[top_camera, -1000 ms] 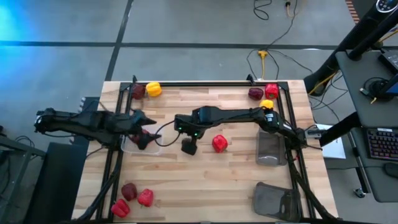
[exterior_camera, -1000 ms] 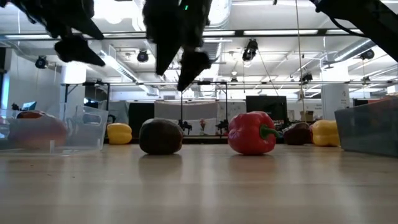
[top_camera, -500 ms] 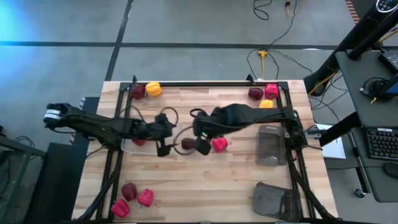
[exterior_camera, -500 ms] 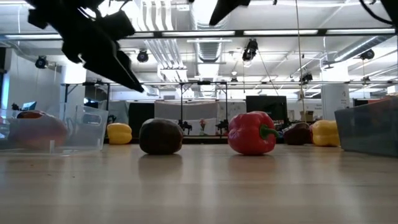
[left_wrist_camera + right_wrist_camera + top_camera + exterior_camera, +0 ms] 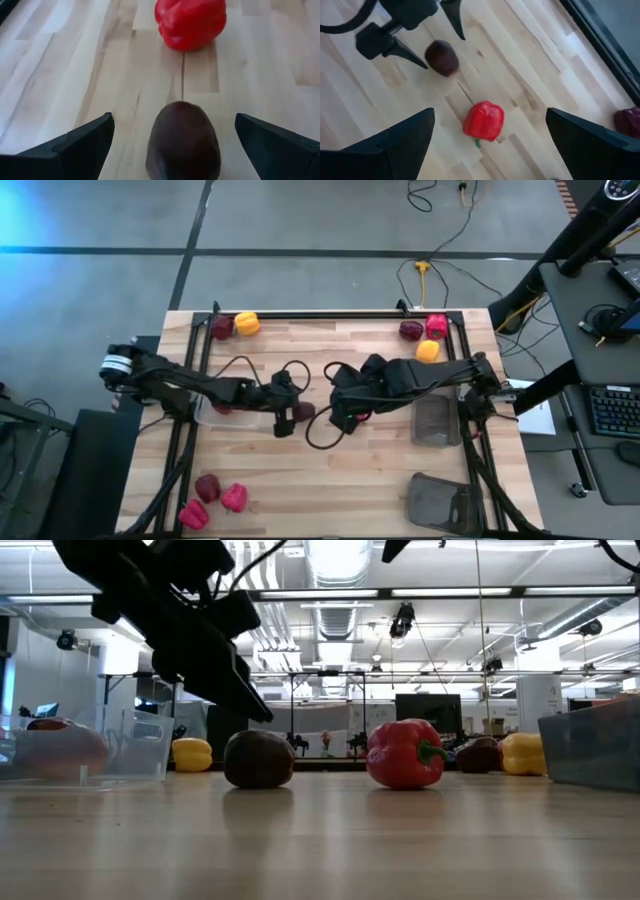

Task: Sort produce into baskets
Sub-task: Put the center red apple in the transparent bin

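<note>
Your wooden table (image 5: 330,470), maroon pepper (image 5: 303,412) between the left pincer's (image 5: 283,420) fingers, red pepper (image 5: 404,754) just beyond it

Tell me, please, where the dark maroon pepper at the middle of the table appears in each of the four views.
High view: dark maroon pepper mid-table, just right of the left pincer.
Low view: left of centre, on the wood, under the dark arm.
Left wrist view: bottom centre, between the open fingers.
Right wrist view: upper left, between the other arm's fingers.
Shared landmark: the bright red pepper beside it, hidden under the right arm in the high view.
</note>
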Motion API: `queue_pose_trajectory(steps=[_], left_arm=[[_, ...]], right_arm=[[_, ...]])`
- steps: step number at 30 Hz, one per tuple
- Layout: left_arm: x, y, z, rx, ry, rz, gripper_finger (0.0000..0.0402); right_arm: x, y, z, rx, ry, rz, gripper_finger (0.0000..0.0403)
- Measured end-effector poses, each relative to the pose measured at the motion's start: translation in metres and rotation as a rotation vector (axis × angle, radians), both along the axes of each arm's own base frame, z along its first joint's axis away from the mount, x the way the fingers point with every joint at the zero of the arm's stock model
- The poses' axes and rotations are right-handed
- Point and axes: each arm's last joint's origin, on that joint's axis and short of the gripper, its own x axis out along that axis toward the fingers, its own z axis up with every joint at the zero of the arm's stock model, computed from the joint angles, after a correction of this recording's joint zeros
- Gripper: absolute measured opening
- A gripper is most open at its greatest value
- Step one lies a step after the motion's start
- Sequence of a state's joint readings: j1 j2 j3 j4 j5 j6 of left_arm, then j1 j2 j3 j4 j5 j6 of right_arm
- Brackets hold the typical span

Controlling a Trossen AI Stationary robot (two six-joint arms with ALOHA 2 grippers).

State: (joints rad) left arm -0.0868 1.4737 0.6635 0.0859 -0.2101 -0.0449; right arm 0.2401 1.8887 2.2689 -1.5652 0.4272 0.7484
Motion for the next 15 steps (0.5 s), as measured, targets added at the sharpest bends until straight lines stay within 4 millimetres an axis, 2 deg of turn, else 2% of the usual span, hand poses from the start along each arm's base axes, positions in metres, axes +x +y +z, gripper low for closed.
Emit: queue_pose_trajectory(steps=[9,15], left_arm=[[0.019,0.000,-0.026,-0.038,0.085,0.051,0.0379],[0.023,-0.002,-0.042,-0.045,0.142,0.039,0.0333]], right_arm=[[0.000,0.002,-0.009,0.039,0.052,0.015,0.0375],[0.000,0.002,-0.010,0.045,0.058,0.020,0.0375]])
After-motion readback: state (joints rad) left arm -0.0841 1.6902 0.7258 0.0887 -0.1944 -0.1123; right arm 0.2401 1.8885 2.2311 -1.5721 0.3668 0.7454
